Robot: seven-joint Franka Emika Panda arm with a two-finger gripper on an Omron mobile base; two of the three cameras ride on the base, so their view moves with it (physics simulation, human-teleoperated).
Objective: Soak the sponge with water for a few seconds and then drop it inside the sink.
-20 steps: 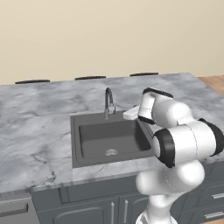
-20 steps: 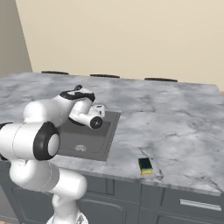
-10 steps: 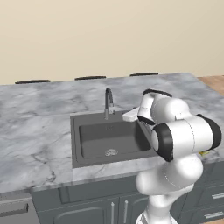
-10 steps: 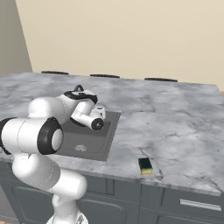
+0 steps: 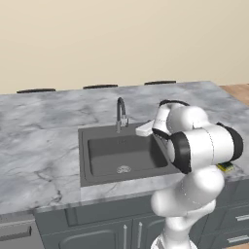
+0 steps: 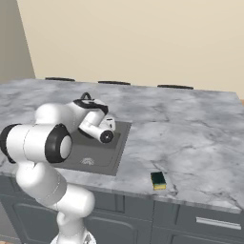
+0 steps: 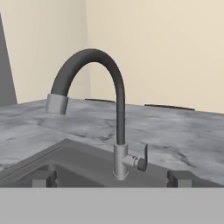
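Note:
The sponge [image 6: 158, 180], yellow with a dark green top, lies on the marble counter near its front edge, right of the sink [image 6: 121, 143]. In the left base view a corner of the sponge [image 5: 224, 167] peeks out behind my elbow. My gripper [image 7: 111, 178] is open with nothing between its fingertips [image 7: 43, 177]. It hovers over the sink's right rim [image 5: 160, 146] and faces the curved dark faucet [image 7: 118, 109]. No water runs from the spout. The basin [image 5: 121, 153] holds only its round drain [image 5: 124, 169].
The faucet's lever handle [image 7: 141, 162] sticks out at its base, toward the gripper. Grey marble counter [image 5: 44, 146] stretches on both sides of the sink. A beige wall stands behind, with dark chair backs [image 5: 99, 86] along the counter's far edge.
The arm's elbow has swung slightly, while the hand has stayed beside the faucet. The sponge has not moved.

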